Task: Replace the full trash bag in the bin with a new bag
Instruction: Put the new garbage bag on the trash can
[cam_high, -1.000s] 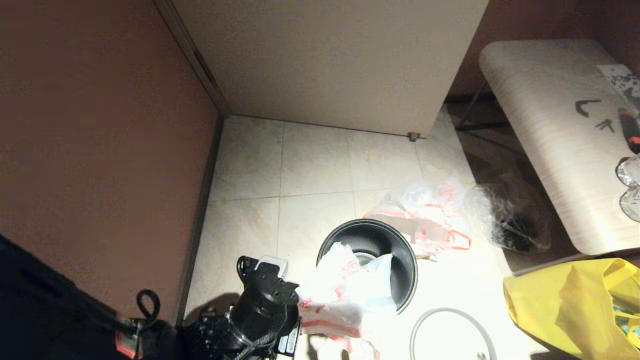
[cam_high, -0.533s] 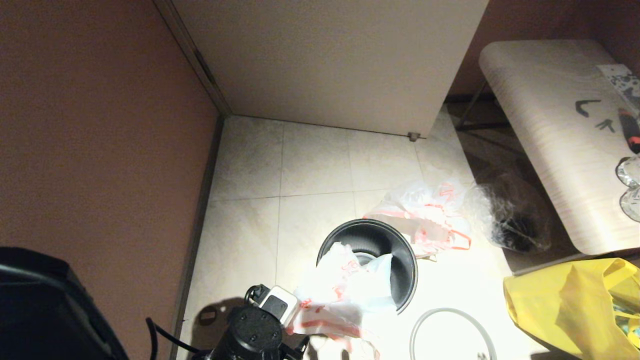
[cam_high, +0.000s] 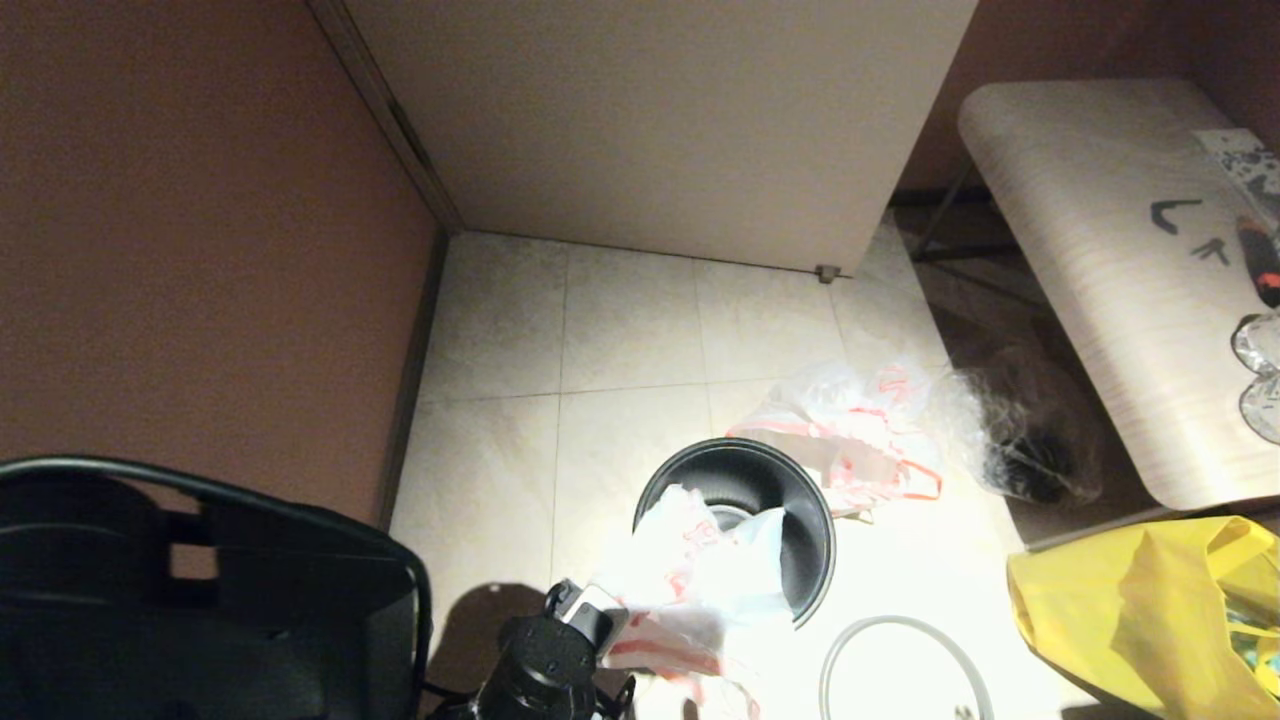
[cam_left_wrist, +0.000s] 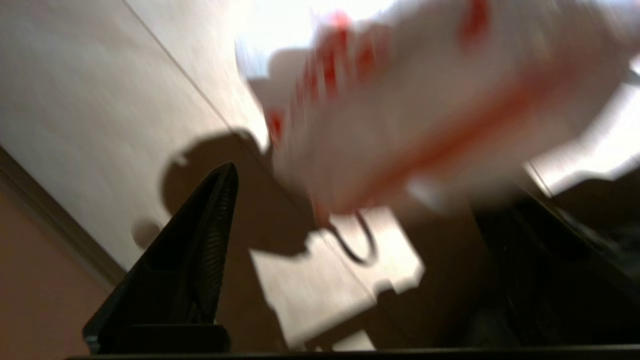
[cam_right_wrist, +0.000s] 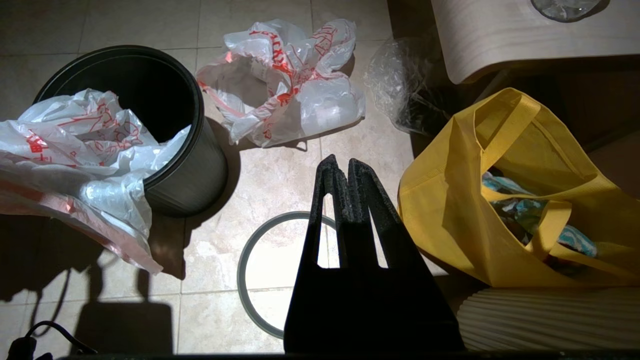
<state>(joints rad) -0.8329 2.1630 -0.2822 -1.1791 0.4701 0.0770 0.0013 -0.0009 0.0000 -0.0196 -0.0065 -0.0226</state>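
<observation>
Left gripper (cam_high: 575, 610): we see it drawn back toward the near edge since a second ago, jaws now spread and clear of the plastic (released, we judge).
New bag (cam_high: 690, 580): draped over the near-left rim of the bin (cam_high: 800, 500), half inside, half spilling out.
Meaning: we judge the liner placed but not yet spread.
Full trash bag (cam_high: 850, 435): on the floor, far right of the bin.
Rim ring (cam_high: 900, 665): loose, near right.
Right gripper (cam_right_wrist: 345, 172): parked, clenched on nothing.
</observation>
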